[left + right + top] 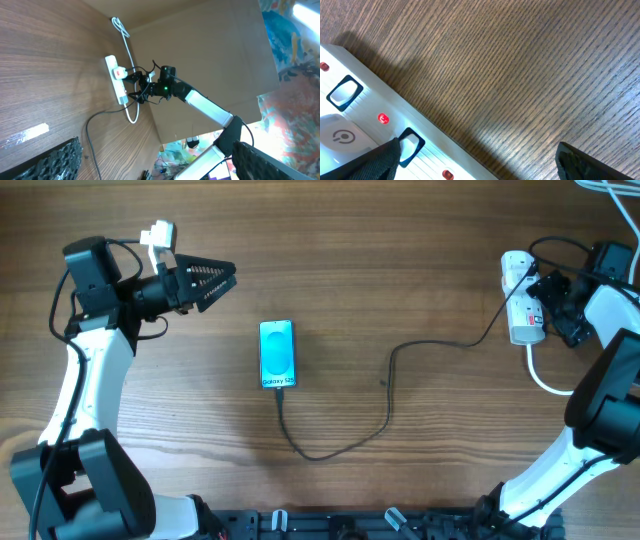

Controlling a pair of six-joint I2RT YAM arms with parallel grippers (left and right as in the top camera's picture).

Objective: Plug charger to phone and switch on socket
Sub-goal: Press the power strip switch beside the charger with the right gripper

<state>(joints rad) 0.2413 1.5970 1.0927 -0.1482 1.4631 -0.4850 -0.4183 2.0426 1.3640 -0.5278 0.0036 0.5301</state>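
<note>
The phone (277, 354) lies screen up at the table's middle. The thin black charger cable (389, 390) runs from the phone's near end in a loop to the right and up to the white socket (520, 300) at the far right. My right gripper (548, 305) is open right beside the socket. In the right wrist view its left finger tip overlaps a rocker switch (411, 145) on the socket (355, 125), with a lit red lamp (383, 118) near it. My left gripper (215, 280) is open and empty, up at the far left, away from the phone.
The thick white cord (545, 380) curves off the socket toward the right arm. In the left wrist view the socket (116, 80) and the charger cable (90, 135) show from afar, with a brown board behind. More white cable lies at the far right corner (610, 200).
</note>
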